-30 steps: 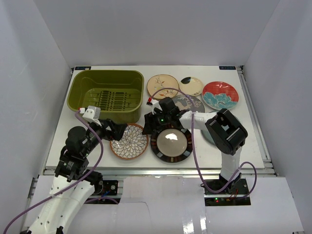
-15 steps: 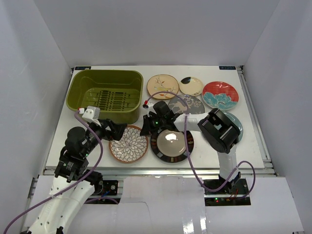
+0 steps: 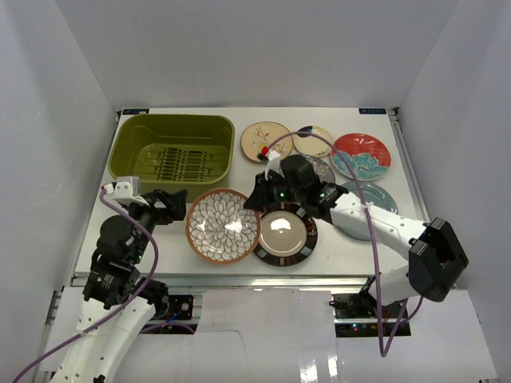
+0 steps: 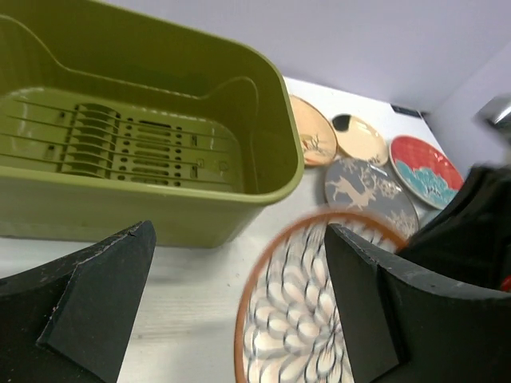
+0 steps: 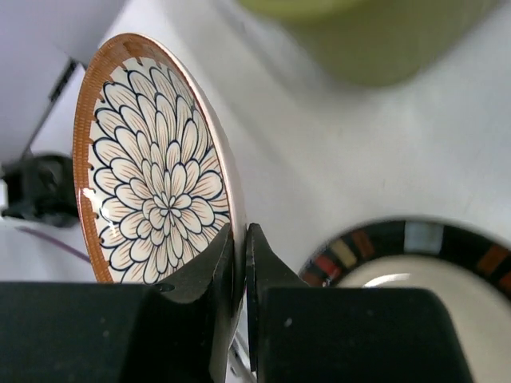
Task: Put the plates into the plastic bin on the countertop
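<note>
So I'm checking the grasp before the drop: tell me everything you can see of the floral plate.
The floral plate is round, glossy, ceramic by its look: white with dark-outlined petals radiating from the centre, orange-brown rim. The right pincer is shut on its edge, one finger on each face. It looks tilted and lifted off the table, on the near side of the bin, overlapping the dark-rimmed plate in the top view. The left pincer is open beside it, not touching.
</note>
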Controlling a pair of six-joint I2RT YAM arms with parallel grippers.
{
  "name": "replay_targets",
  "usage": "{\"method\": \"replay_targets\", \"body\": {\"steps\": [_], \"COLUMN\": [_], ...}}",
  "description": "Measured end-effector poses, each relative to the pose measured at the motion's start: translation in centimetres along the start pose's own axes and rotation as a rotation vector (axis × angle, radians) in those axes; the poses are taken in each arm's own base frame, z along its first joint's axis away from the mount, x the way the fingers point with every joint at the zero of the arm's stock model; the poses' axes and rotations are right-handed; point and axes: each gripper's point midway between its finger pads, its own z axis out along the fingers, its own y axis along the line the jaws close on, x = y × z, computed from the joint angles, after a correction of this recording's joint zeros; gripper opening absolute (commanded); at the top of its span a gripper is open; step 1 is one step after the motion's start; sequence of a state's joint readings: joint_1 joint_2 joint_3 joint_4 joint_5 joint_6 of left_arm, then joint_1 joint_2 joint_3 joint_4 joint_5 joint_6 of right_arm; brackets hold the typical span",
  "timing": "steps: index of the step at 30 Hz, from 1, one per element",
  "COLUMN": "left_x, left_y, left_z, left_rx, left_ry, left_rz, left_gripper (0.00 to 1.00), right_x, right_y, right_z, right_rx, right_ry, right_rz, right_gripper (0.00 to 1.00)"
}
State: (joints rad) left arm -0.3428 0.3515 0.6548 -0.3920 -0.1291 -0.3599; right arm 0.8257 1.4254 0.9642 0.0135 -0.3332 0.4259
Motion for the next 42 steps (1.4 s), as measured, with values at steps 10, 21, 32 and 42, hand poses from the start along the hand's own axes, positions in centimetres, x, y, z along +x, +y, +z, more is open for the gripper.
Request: {"method": "replay_targets", "body": {"steps": [10,21,32,42], "left_x": [-3.1,-1.0,0.0,1.0], "left_y": [1.2,0.8,0.1,-0.3], "left_z": [-1.7,-0.2,0.7,1.3], "left_rx": [-0.074,-0.048,-0.010,0.011], "left_ry": [-0.138,-0.056,-0.006,0.043], "left_rz": [-0.035,-0.022,-0.014,-0.011], "left_gripper": [0.98,0.98,0.98,0.98], "right_x": [-23.3,-27.7,-19.7,-18.7], "right_y": [2.2,-5.2,-8.8,-7.6], "right_z": [-2.0,11.8,18.7,20.0], "right_rx": [0.099,0.151,0.229,0.325], "right_ry": [-0.441,-0.464,-0.281,-0.316], "right_rz": [-0.169,-0.076,-0.014,-0.161], "right_gripper": [0.08,0.08,0.08,0.30]}}
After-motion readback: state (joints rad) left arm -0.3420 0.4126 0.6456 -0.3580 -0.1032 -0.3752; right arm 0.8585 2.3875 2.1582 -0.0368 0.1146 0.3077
